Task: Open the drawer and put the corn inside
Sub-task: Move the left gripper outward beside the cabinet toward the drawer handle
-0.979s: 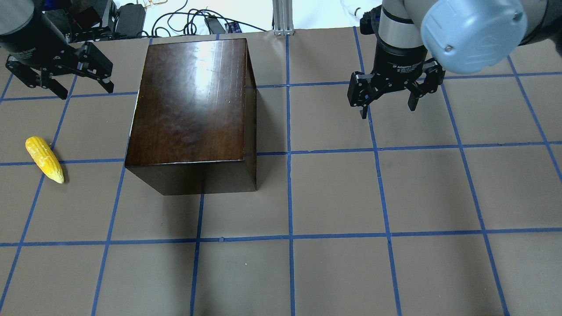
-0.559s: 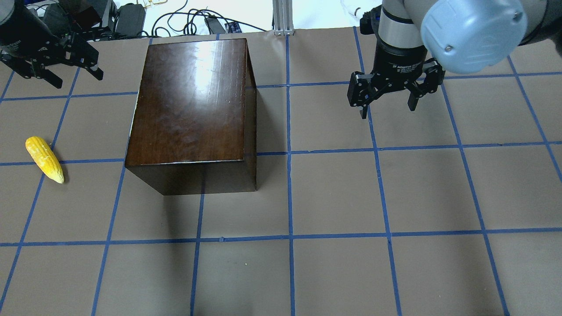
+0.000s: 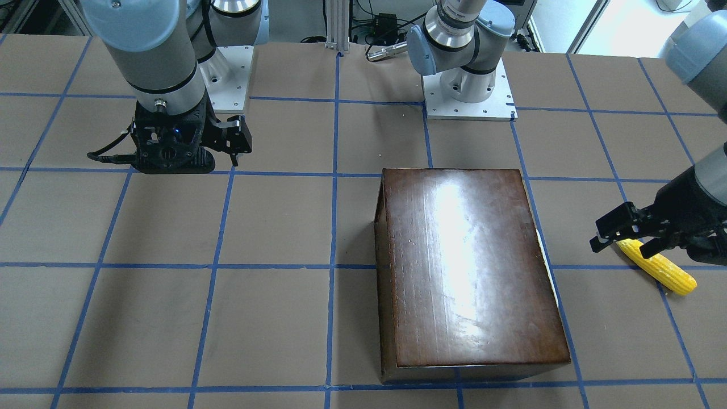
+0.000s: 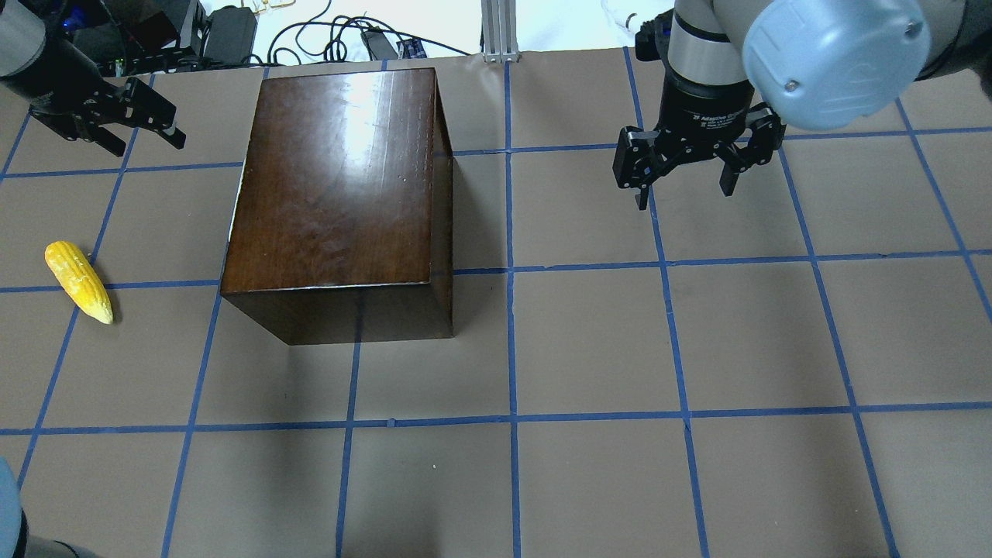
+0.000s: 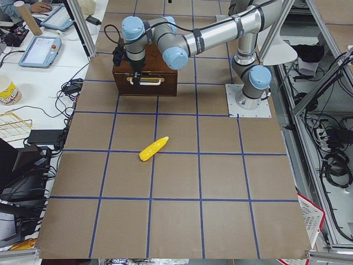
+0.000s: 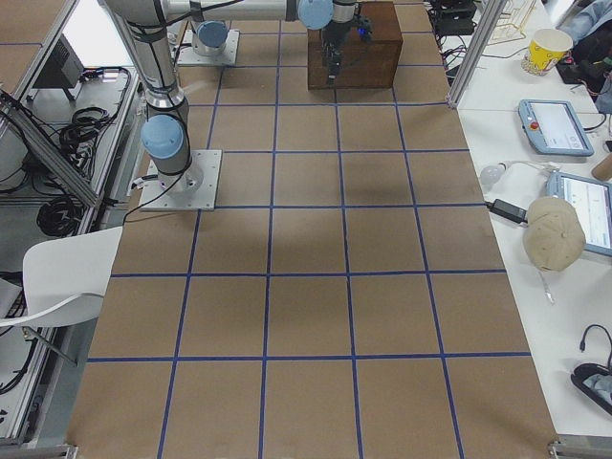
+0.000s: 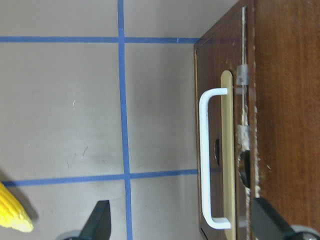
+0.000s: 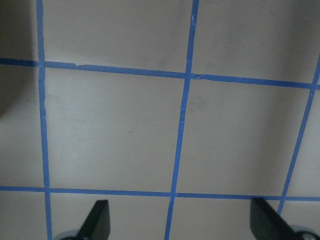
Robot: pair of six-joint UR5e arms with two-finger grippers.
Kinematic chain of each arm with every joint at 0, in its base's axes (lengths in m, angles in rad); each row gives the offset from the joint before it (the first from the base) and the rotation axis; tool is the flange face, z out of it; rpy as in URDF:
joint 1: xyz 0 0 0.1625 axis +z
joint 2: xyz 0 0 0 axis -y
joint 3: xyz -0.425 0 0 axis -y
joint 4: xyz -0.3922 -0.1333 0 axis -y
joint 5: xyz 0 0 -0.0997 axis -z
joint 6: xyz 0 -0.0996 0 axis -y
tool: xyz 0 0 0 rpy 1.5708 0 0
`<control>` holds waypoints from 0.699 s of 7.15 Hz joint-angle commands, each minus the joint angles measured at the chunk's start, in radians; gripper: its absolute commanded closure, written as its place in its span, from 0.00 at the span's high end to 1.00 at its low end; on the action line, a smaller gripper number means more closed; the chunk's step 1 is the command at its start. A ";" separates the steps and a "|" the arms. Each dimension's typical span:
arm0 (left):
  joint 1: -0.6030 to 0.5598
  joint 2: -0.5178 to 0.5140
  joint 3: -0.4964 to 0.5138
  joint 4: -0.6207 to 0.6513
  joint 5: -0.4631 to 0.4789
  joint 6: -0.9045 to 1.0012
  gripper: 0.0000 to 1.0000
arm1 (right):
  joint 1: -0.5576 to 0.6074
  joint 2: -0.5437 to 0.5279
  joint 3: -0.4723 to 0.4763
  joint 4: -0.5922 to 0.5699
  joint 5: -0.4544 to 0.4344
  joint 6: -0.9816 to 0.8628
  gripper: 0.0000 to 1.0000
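The dark-brown wooden box (image 4: 341,178) stands on the table. Its drawer front (image 5: 146,87) faces my left side, looks shut, and carries a white handle (image 7: 205,160). The yellow corn (image 4: 79,281) lies on the table left of the box, and also shows in the front-facing view (image 3: 659,268) and the left wrist view (image 7: 12,215). My left gripper (image 4: 146,142) is open and empty, hovering in front of the drawer front, between the handle and the corn. My right gripper (image 4: 683,195) is open and empty, right of the box, over bare table.
The brown table (image 4: 589,349) has a blue tape grid. Cables and power bricks (image 4: 232,35) lie beyond its far edge, with an aluminium post (image 4: 500,31). The two arm bases (image 3: 468,94) stand on the robot's side.
My left gripper has moved a little toward the far edge and looks smaller, as if lower. The right gripper, box and corn have not moved.
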 commanded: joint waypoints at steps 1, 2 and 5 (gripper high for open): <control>0.038 -0.041 -0.017 0.004 -0.021 0.064 1.00 | 0.000 0.000 0.000 0.000 -0.001 0.000 1.00; 0.038 -0.058 -0.023 0.004 -0.053 0.065 1.00 | 0.000 0.000 0.000 0.000 0.000 0.000 1.00; 0.037 -0.095 -0.044 0.004 -0.119 0.046 1.00 | 0.000 0.000 0.000 0.000 0.000 0.000 1.00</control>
